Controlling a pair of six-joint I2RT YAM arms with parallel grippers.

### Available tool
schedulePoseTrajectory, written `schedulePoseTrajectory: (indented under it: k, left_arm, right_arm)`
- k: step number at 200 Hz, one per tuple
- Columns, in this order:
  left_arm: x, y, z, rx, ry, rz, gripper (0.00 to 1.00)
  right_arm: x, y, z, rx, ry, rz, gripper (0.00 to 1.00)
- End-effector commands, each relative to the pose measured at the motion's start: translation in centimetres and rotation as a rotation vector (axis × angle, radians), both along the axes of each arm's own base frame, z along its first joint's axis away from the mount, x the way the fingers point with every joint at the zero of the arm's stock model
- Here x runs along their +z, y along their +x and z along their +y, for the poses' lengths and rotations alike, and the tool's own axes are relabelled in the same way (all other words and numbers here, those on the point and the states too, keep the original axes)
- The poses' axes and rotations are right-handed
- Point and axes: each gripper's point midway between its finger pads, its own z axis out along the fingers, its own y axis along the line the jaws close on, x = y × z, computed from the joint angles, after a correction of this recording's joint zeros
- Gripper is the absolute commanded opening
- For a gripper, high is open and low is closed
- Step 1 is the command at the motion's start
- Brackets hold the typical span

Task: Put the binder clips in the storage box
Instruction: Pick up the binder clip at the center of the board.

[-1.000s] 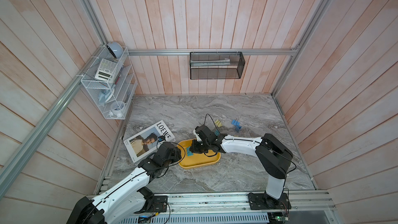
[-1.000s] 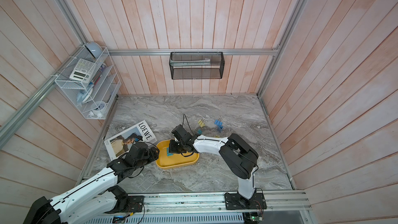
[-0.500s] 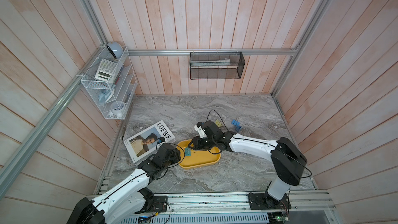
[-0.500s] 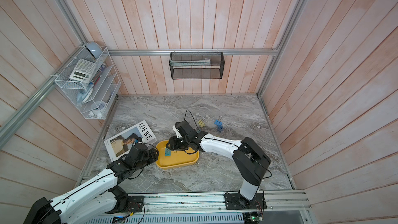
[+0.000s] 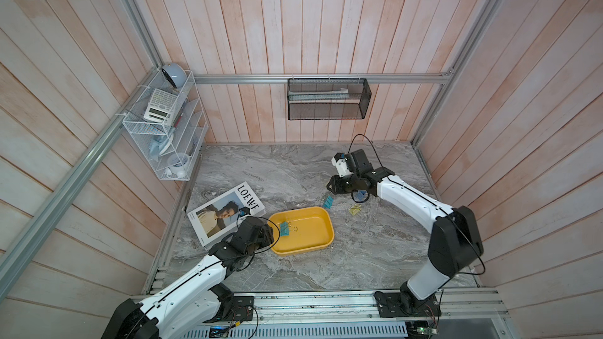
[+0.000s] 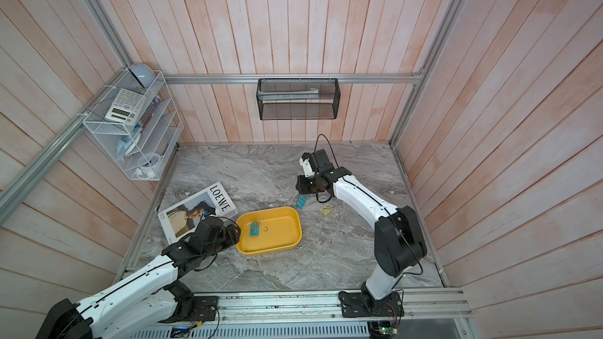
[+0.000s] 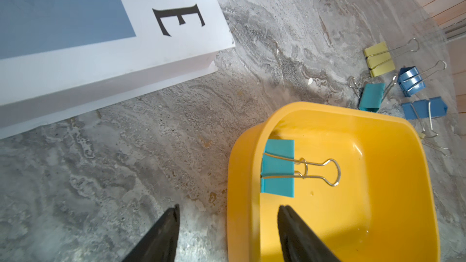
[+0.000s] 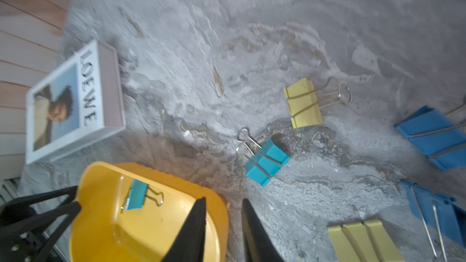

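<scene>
Astride the storage box (image 7: pixel 327 108) rim, left hand (image 7: pixel 228 206) gapes empty.

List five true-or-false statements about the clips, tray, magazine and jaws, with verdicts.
1. One teal wire-handled binder clip lies in the shallow yellow plastic tray. True.
2. Both blue binder clips lie in that tray. False: they lie on the grey marble table.
3. The left arm's jaws stand open. True.
4. The right arm's jaws grip a clip. False: they hold nothing.
5. The white LOEWE magazine lies under the tray. False: beside it.
</scene>
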Motion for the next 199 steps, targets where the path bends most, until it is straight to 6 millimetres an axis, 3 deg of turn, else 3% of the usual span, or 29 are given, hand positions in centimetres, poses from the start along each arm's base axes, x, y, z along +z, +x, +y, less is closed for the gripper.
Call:
schedulePoseTrajectory:
  k: [1, 15, 30, 101, 179, 199]
  left_arm:
    - [0.0, 0.2, 0.1, -0.005, 0.009, -0.013, 0.67]
    - [0.0, 0.2, 0.2, -0.004, 0.013, -0.013, 0.67]
    - [-0.1, 0.2, 0.4, 0.002, 0.023, -0.012, 0.67]
    - [-0.9, 0.2, 0.3, -0.001, 0.024, 0.002, 0.67]
    - [-1.3, 0.3, 0.3, 0.004, 0.027, 0.006, 0.66]
    - [-1.3, 0.3, 0.3, 0.005, 0.026, 0.006, 0.66]
  right_arm:
    - [-1.5, 0.0, -0.8, 0.113, -0.087, 0.088, 0.16]
    - [-1.5, 0.0, 0.7, 0.166, -0.032, 0.129, 0.09]
    - [-1.7, -0.9, 1.9, 0.22, -0.032, 0.13, 0.08]
    - [-4.1, -3.3, 2.9, 0.274, -0.056, 0.199, 0.08]
    - [-6.3, -1.3, 3.2, 0.276, -0.151, 0.251, 0.07]
    - [-7.2, -0.4, 2.1, 0.251, -0.244, 0.251, 0.06]
